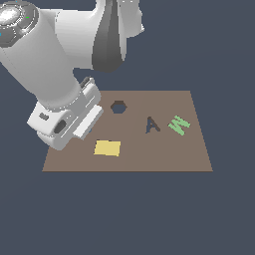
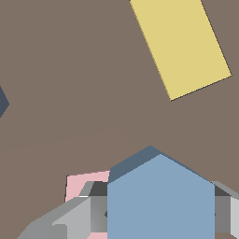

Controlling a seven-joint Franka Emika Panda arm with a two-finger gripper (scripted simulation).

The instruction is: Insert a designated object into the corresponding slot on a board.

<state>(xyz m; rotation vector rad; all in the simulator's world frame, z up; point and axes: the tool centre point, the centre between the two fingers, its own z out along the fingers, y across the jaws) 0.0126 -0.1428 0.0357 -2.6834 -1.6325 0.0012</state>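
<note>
The blue hexagonal block point(image 2: 161, 200) sits between my gripper point(image 2: 161, 212) fingers point(image 2: 86, 214), which are shut on its two sides. It hangs just above the brown board point(image 1: 189, 154), over the board's part at the exterior view's left. In the exterior view the white hand point(image 1: 64, 119) hides the block and the fingers. The slot point(image 1: 118, 106), a dark hexagon cutout, lies near the board's far edge, a short way toward the exterior view's right of the hand. It is uncovered.
A pink square point(image 2: 79, 184) lies on the board partly under the held block. A yellow rectangle point(image 1: 107, 148) lies near the board's front edge. A dark A-shaped cutout point(image 1: 152, 124) and a green M or W shape point(image 1: 179, 124) lie further toward the exterior view's right.
</note>
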